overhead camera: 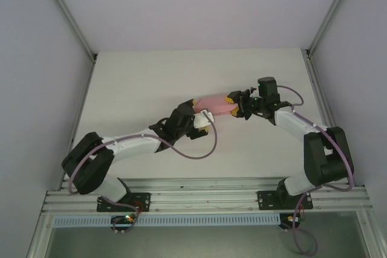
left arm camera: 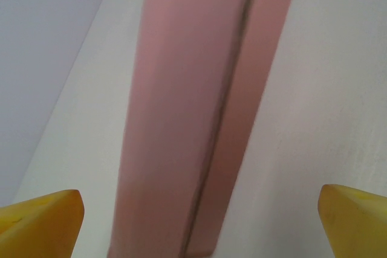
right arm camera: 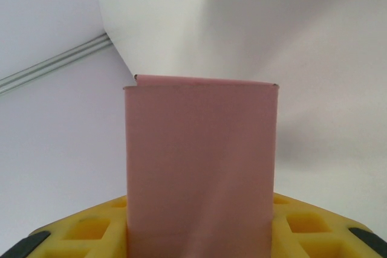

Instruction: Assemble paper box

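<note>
My right gripper (overhead camera: pixel 233 106) pinches pink thin-cardboard box (overhead camera: pixel 214 106); left gripper (overhead camera: pixel 199 115) gapes wide. Risk: one-ended hold, box sags, creases.

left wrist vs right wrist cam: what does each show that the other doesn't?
Left wrist: a dark crease along the paper box, and the left pincer open, yellow fingertips wide of the box. Right wrist: the box's folded end edge, the right pincer shut on it, a metal rail behind. Both: the pink box over the white table.
</note>
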